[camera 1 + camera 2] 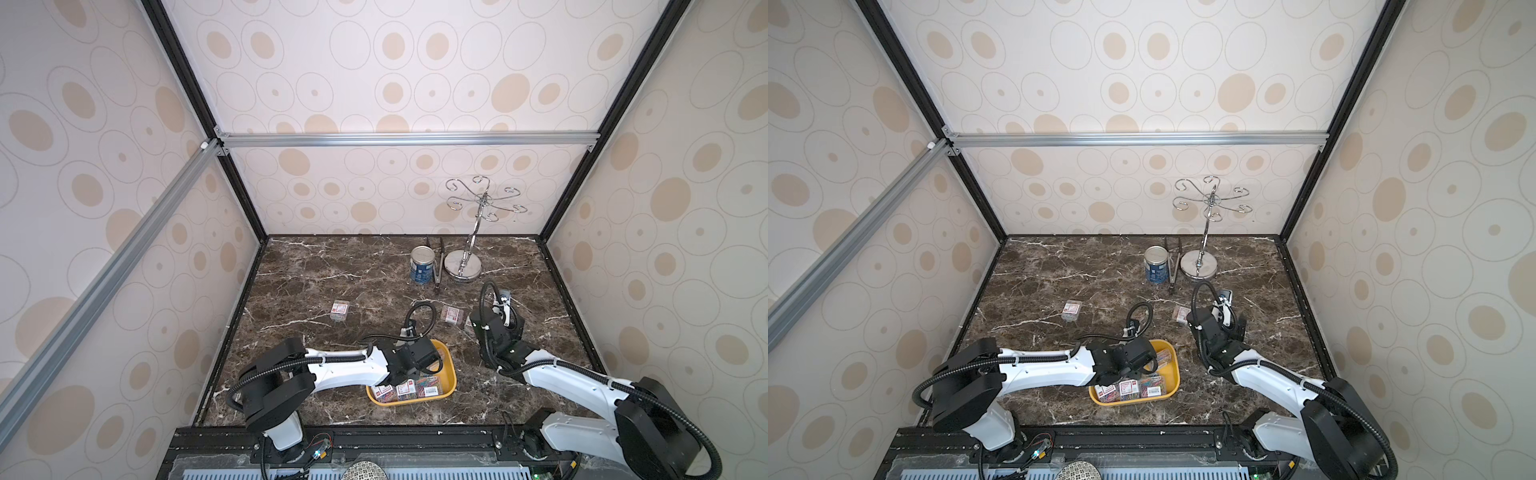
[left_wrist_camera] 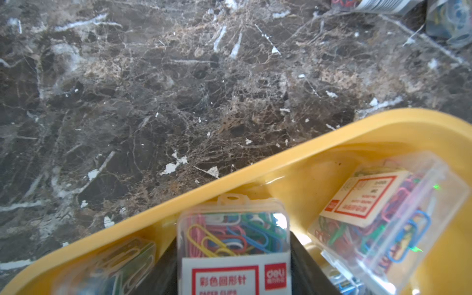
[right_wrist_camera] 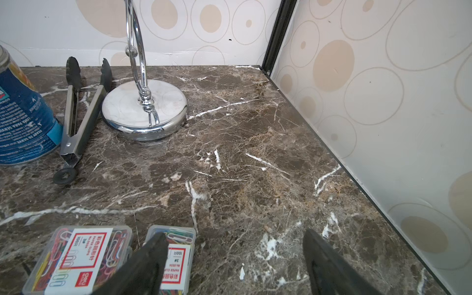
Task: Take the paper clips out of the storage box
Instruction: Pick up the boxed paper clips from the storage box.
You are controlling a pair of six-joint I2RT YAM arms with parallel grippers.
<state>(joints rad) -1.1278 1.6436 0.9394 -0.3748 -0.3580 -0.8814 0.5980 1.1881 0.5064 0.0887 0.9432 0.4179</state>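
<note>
The storage box (image 2: pixel 281 163) is a shallow yellow tray near the table's front middle, seen in both top views (image 1: pixel 451 376) (image 1: pixel 1173 374), and several clear cases of paper clips (image 1: pixel 405 390) lie in it. In the left wrist view my left gripper (image 2: pixel 233 255) is down inside the tray, its black fingers pressed against both sides of one labelled case (image 2: pixel 233 237). Another case (image 2: pixel 378 212) lies tilted beside it. My right gripper (image 3: pixel 235 237) hangs open over bare marble, beside two cases (image 3: pixel 79 258) (image 3: pixel 176 258) lying on the table. One more case (image 1: pixel 339 311) sits alone at left centre.
A blue-labelled tin can (image 1: pixel 422 266), metal tongs (image 1: pixel 438 266) and a chrome hook stand (image 1: pixel 463 262) stand at the back right, just beyond the right gripper. The patterned side wall (image 3: pixel 383 127) runs close along the right arm's side.
</note>
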